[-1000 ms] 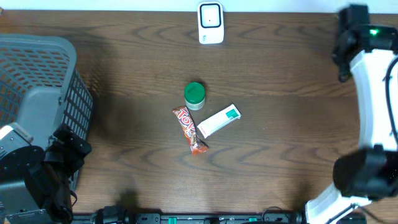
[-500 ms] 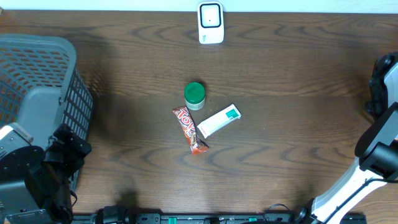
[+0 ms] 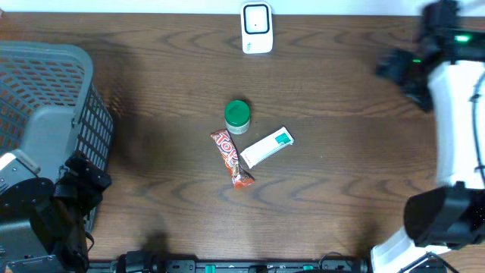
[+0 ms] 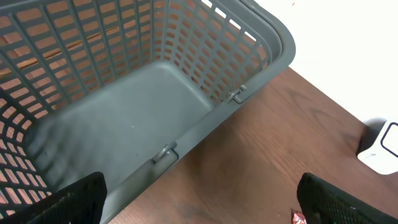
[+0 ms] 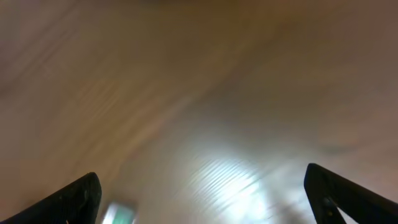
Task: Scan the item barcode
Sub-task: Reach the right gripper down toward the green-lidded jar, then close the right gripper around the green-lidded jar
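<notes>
Box (image 3: 267,146), candy bar (image 3: 232,158) and jar (image 3: 237,115) crowd the bench (image 3: 151,197) centre; left tool (image 4: 199,202) and right tool (image 5: 202,190) gape wide, empty. Risk: grasping one nudges neighbours.

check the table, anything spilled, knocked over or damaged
Nothing stands out. The green-lidded container stands upright mid-table, the candy bar and white box lie flat beside it, the scanner sits at the far edge, and the basket stands upright at the left. No spill or damage is visible.

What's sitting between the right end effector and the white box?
Nothing: in the overhead view only bare table separates the right end effector from the white box.
</notes>
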Robot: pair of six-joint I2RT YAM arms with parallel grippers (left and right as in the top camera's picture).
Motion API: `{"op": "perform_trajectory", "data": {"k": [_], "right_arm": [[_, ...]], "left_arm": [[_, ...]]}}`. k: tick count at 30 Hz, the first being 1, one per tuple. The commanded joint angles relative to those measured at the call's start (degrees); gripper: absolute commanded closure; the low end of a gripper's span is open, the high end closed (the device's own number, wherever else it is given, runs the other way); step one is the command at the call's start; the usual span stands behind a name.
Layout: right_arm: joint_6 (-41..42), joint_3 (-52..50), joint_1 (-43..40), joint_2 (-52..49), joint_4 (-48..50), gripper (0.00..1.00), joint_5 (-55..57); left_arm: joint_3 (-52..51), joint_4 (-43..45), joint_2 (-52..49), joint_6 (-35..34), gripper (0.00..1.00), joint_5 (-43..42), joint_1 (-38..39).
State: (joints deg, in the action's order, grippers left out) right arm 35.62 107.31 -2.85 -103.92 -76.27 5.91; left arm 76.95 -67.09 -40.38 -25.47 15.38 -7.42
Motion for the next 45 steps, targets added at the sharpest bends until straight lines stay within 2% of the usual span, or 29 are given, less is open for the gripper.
{"op": "perform_trajectory", "data": {"k": [1, 5, 8, 13, 17, 27, 37, 38, 45], "right_arm": [[-6.64, 0.04, 12.94, -1.57, -0.24, 0.01, -12.68], [0.11, 0.04, 25.05, -4.44, 2.51, 0.01, -12.57], [8.39, 0.09, 31.41, -6.8, 7.3, 0.01, -12.2], [22.03, 0.11, 36.2, -10.12, 14.45, 0.01, -12.22], [28.06, 0.11, 37.13, -13.14, 17.94, 0.01, -12.35], [32.33, 0.11, 37.51, -19.19, 24.52, 0.01, -15.37], [32.89, 0.11, 39.58, -24.57, 24.85, 0.01, -16.13], [32.61, 0.11, 39.67, -24.7, 24.74, 0.04, -16.13], [28.33, 0.13, 39.65, -25.94, 23.08, 0.45, -15.91]], "left_arm": [[0.13, -0.02, 0.04, 0.28, 0.02, 0.79, -0.28], [0.13, -0.02, 0.04, 0.28, 0.02, 0.79, -0.28], [0.13, -0.02, 0.04, 0.28, 0.02, 0.79, -0.28], [0.13, -0.02, 0.02, 0.28, 0.02, 0.79, -0.28], [0.13, -0.02, 0.04, 0.28, 0.02, 0.76, -0.28], [0.13, -0.02, 0.02, 0.28, 0.02, 0.76, -0.26], [0.13, -0.02, 0.04, 0.28, 0.02, 0.76, -0.28], [0.13, -0.02, 0.04, 0.28, 0.02, 0.79, -0.28], [0.13, -0.02, 0.04, 0.28, 0.02, 0.79, -0.28]]}}
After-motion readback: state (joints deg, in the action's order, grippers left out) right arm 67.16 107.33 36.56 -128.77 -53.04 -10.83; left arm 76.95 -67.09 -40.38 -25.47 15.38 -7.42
